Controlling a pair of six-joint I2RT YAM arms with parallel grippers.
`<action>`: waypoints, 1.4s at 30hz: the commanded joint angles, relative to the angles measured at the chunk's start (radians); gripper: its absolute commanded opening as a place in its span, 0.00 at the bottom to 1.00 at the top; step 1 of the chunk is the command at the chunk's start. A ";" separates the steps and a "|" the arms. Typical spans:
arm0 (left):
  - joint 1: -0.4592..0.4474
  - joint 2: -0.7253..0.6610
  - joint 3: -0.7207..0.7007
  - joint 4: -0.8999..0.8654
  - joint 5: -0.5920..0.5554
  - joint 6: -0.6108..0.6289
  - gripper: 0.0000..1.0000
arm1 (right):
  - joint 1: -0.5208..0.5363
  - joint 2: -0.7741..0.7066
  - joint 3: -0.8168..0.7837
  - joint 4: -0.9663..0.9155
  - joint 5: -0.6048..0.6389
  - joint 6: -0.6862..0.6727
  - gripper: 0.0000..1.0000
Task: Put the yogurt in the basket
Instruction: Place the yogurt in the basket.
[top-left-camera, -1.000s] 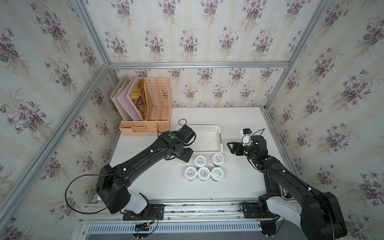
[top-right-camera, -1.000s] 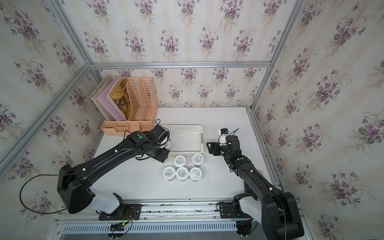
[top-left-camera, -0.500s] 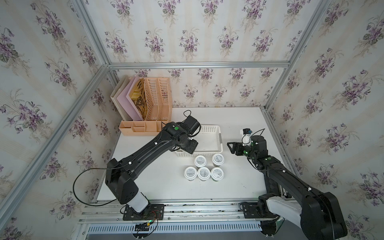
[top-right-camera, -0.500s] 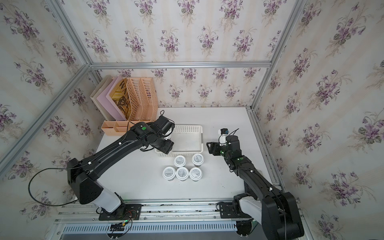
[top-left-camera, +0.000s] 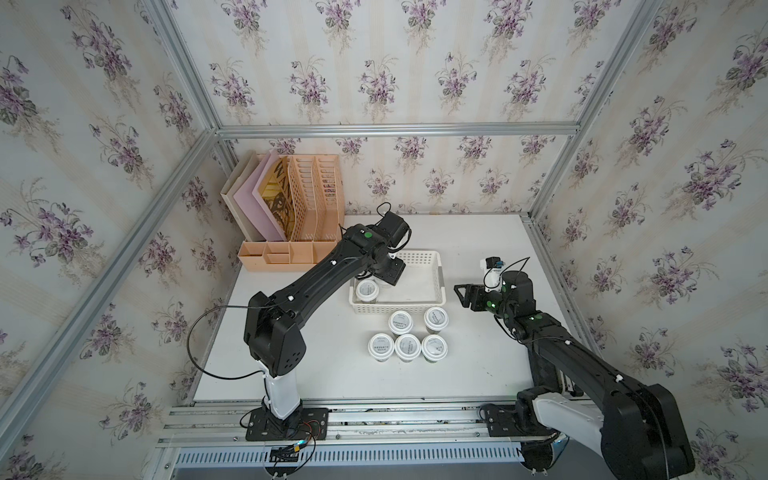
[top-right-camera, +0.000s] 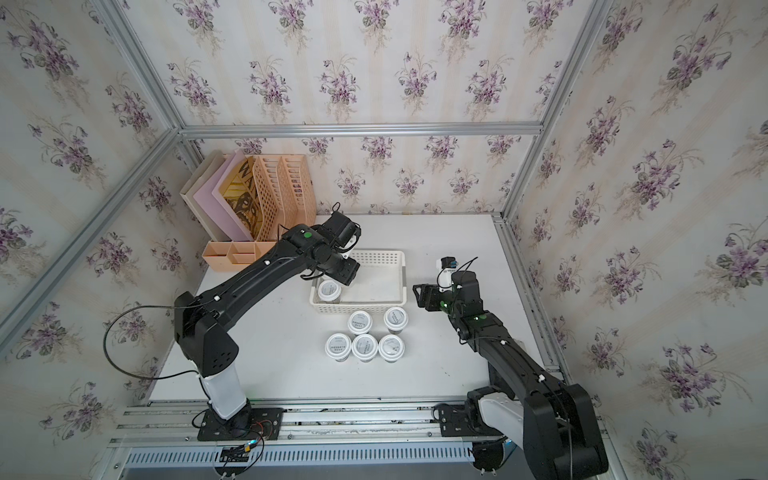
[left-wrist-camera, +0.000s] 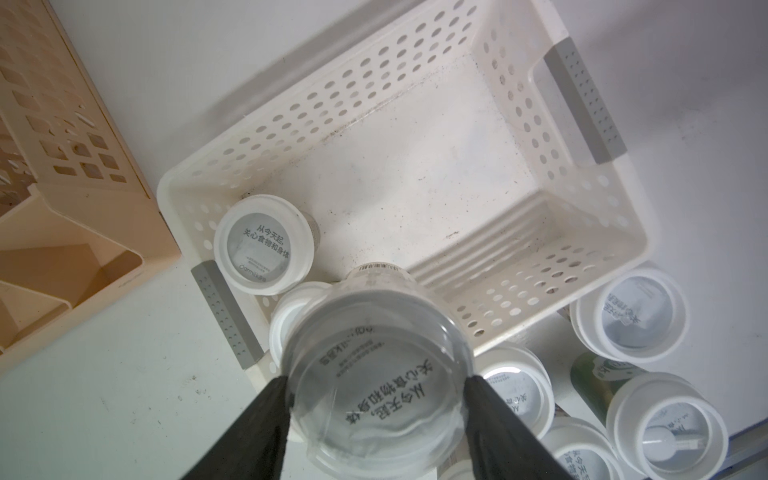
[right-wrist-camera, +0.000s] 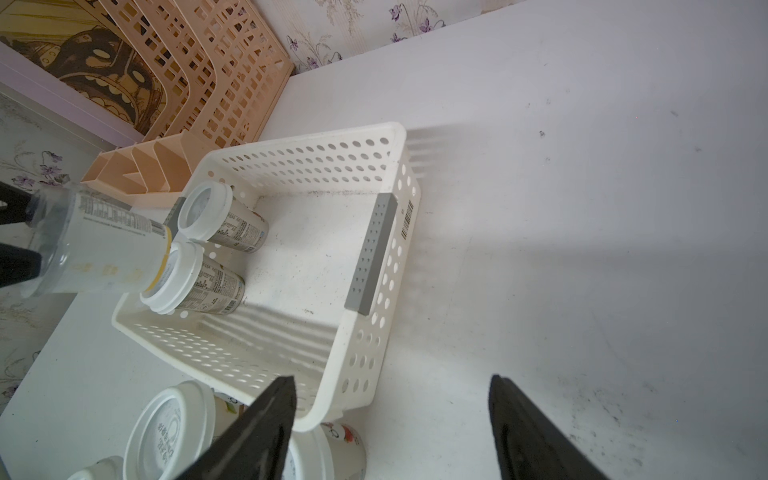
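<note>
Left tool (left-wrist-camera: 376, 384) now over basket (left-wrist-camera: 332, 97), yogurt (left-wrist-camera: 374, 332) clamped between jaws.

Top views: looking down from high, over whole table (top-left-camera: 324, 374).
Left wrist: looking down into basket (left-wrist-camera: 374, 95), close.
Right wrist: looking slantwise at basket, close.
Shared: all showing basket.

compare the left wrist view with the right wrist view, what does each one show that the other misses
Only left wrist: the printed lid of the held yogurt, face-on in the left gripper. Only right wrist: the open, empty right gripper, a barcode sticker on the basket, the held yogurt's labelled side. Both: that basket, the corner yogurt standing inside, loose yogurts outside it, the peach organizer.
</note>
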 joint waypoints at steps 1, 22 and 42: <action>0.011 0.041 0.042 0.030 0.003 0.023 0.68 | 0.001 -0.001 0.012 0.016 0.004 -0.003 0.78; 0.070 0.279 0.179 0.071 0.023 0.054 0.68 | 0.001 -0.003 0.013 0.012 0.006 -0.004 0.78; 0.087 0.357 0.135 0.130 0.010 0.056 0.69 | 0.001 0.006 0.013 0.017 0.004 -0.003 0.78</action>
